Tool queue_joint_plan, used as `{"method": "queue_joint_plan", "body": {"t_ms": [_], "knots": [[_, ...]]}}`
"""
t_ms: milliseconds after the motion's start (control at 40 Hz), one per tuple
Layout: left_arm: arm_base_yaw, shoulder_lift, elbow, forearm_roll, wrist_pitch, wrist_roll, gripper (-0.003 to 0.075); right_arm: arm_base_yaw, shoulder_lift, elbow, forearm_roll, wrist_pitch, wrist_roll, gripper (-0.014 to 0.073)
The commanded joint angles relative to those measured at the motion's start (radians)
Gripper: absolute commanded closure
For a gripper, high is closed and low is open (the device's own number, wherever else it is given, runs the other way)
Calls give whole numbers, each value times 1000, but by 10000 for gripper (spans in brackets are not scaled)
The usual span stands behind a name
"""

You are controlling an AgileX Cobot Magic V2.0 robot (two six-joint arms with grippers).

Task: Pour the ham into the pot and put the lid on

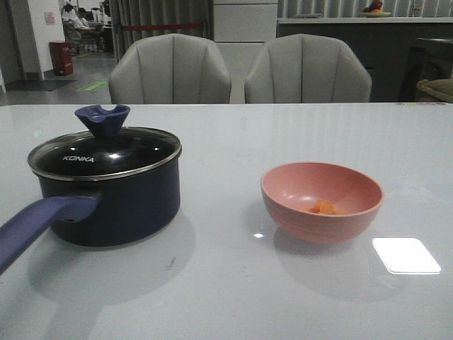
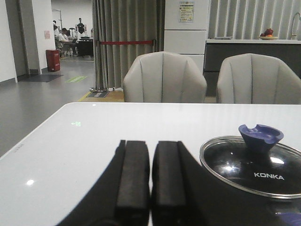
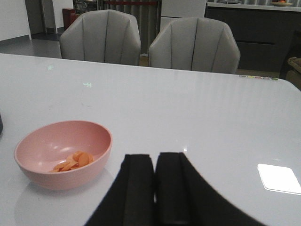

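With both grippers, left (image 2: 150, 183) and right (image 3: 155, 188), partly open and empty, you must first lift the steel-rimmed glass lid (image 1: 106, 152) off the navy saucepan (image 1: 113, 205), then pour the orange-pink diced ham (image 1: 324, 207).

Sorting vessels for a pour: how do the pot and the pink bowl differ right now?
The pot is dark navy; the bowl is pink. The pot is wider and taller than the bowl. The pot has a long handle; the bowl has none. The pot is covered by its lid; the bowl is open, with the ham inside. Both stand upright on the white table, apart from each other.
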Motion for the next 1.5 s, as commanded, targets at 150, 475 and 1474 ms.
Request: {"method": "queue_joint_plan", "body": {"t_ms": [150, 475, 1474], "knots": [[2, -20, 20, -7, -75, 4, 607, -7, -14, -5, -10, -84, -2, 445], [2, -20, 20, -7, -75, 4, 607, -7, -14, -5, -10, -84, -2, 445], [2, 235, -423, -33, 292, 2, 607, -7, -14, -5, -10, -84, -2, 445]]}}
